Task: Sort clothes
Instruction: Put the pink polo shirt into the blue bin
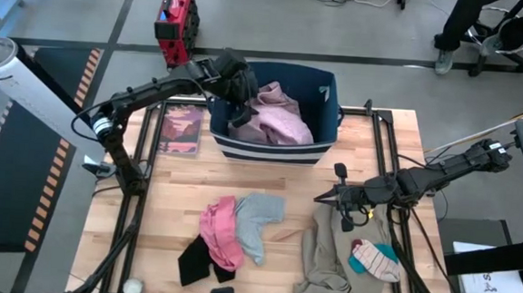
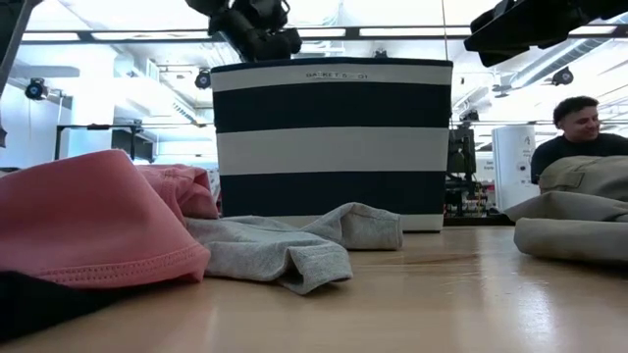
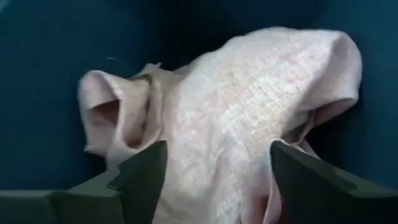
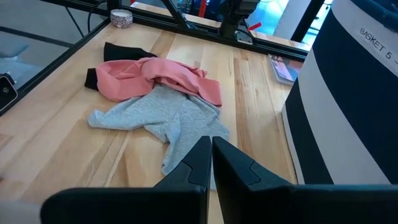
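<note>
A pale pink shirt point(image 1: 280, 116) lies crumpled inside the navy striped bin point(image 1: 270, 150) at the table's far side. My left gripper point(image 1: 235, 89) hangs over the bin's left part, open, with its fingers on either side of a hump of the shirt point(image 3: 249, 106). On the table lie a pink piece point(image 1: 220, 230), a light blue-grey piece point(image 1: 259, 221), a black piece point(image 1: 196, 261), a khaki-beige piece point(image 1: 327, 260) and a striped teal-white sock point(image 1: 375, 260) on top of the khaki-beige piece. My right gripper point(image 1: 328, 198) is shut and empty above the table's right middle. My left gripper comes at the pale pink shirt from above, pointing down into the bin. Its open fingers point(image 3: 143, 180) stand on either side of the shirt's raised hump point(image 3: 211, 155). Whether they touch the cloth I cannot tell.
A flat dark book point(image 1: 183, 128) lies left of the bin. A tape roll point(image 1: 132, 288) sits at the near left corner. Bare wood shows between the bin and the clothes point(image 1: 241, 177). A person sits beyond the table's far right point(image 2: 579, 127).
</note>
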Robot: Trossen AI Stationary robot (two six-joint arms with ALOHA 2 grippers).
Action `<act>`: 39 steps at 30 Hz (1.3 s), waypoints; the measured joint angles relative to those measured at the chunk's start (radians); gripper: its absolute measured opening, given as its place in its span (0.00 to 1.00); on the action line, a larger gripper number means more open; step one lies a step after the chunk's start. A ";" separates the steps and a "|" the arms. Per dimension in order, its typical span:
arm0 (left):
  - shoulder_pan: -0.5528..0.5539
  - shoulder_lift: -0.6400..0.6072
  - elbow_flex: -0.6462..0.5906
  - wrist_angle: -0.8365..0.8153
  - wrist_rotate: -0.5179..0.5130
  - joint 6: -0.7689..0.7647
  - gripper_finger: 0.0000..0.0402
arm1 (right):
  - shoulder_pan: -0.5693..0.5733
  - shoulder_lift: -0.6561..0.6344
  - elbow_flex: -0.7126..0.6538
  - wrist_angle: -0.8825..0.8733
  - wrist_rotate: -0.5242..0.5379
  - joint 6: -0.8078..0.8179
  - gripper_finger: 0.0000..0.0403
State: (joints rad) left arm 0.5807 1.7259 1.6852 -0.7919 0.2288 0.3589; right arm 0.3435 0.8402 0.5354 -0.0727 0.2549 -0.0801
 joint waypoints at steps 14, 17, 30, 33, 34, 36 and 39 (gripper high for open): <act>-0.015 0.188 -0.010 -0.005 0.072 0.026 0.26 | 0.000 0.000 0.000 -0.003 0.000 0.001 0.00; -0.009 0.216 -0.010 -0.006 0.072 0.047 0.18 | 0.000 0.000 -0.002 -0.004 0.000 0.002 0.00; 0.010 0.251 -0.012 -0.040 0.067 0.061 0.06 | -0.007 0.000 -0.039 -0.002 0.008 0.038 0.00; 0.009 0.219 -0.012 -0.047 0.067 0.060 0.14 | -0.012 0.000 -0.039 0.006 0.012 0.034 0.00; 0.009 0.205 -0.012 -0.049 0.066 0.060 0.17 | -0.014 0.000 -0.039 0.009 0.025 0.030 0.00; 0.009 0.175 -0.009 -0.051 0.066 0.060 0.24 | -0.015 0.000 -0.033 0.009 0.056 0.030 0.00; 0.007 0.126 0.000 -0.049 0.064 0.055 0.36 | -0.017 0.000 -0.021 0.007 0.071 0.016 0.00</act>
State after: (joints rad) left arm 0.5877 1.8516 1.6855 -0.8406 0.2927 0.4138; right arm 0.3265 0.8406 0.5147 -0.0656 0.3262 -0.0637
